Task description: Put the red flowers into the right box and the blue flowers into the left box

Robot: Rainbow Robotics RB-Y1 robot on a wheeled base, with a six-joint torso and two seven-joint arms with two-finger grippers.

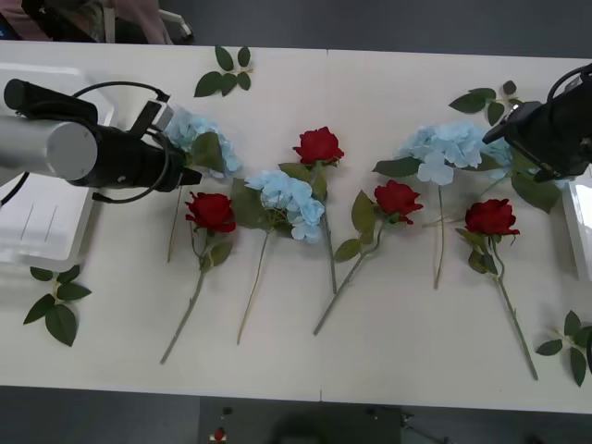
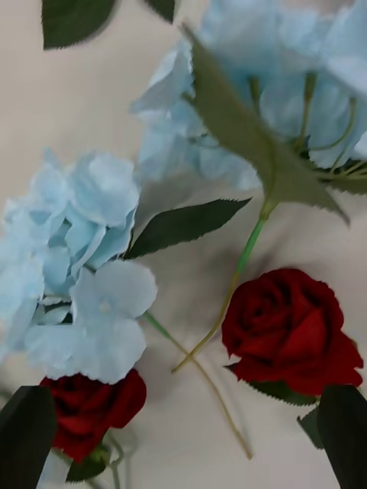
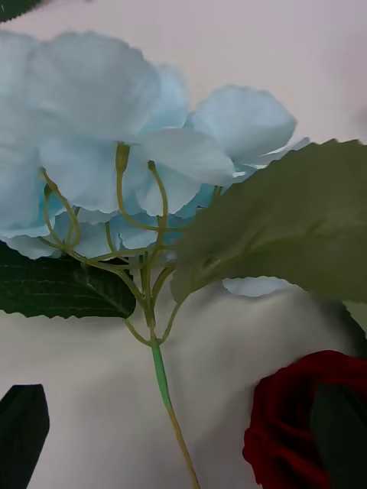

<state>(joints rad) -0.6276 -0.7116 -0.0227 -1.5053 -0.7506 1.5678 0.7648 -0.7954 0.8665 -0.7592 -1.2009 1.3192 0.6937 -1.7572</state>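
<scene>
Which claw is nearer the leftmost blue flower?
Left. The left claw sits right over the leftmost blue flower, fingers open around its stem. The right claw is across the table, by the rightmost blue cluster.

The left arm (image 1: 88,153) is a silver cylinder with black wrist and looping black cables.

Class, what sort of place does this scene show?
Probably a robot test bench, not a florist's: artificial red flowers and blue flowers laid out on a bare white table, flanked by white boxes.

Bright even light, soft shadows, wrist closeups blurry
</scene>
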